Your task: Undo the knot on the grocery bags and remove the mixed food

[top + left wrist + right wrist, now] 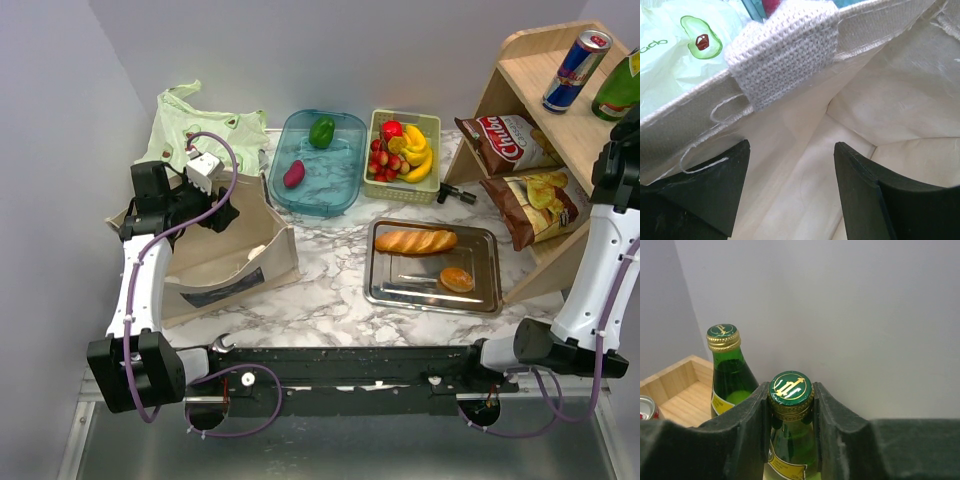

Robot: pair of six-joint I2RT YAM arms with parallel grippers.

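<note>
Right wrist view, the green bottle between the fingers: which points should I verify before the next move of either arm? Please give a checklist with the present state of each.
1. Grip: right gripper opening around the neck of the green bottle, a finger on each side under the cap: not closed.
2. This bottle upright: ok.
3. Gap to the second green bottle: apart, to its left: ok.
4. Base of this bottle on the wooden shelf or lifted: hidden, cannot tell.
5. The left gripper open and empty inside the beige tote: ok.
6. Food remaining in the tote: none in the visible part; the rest, cannot tell.
</note>
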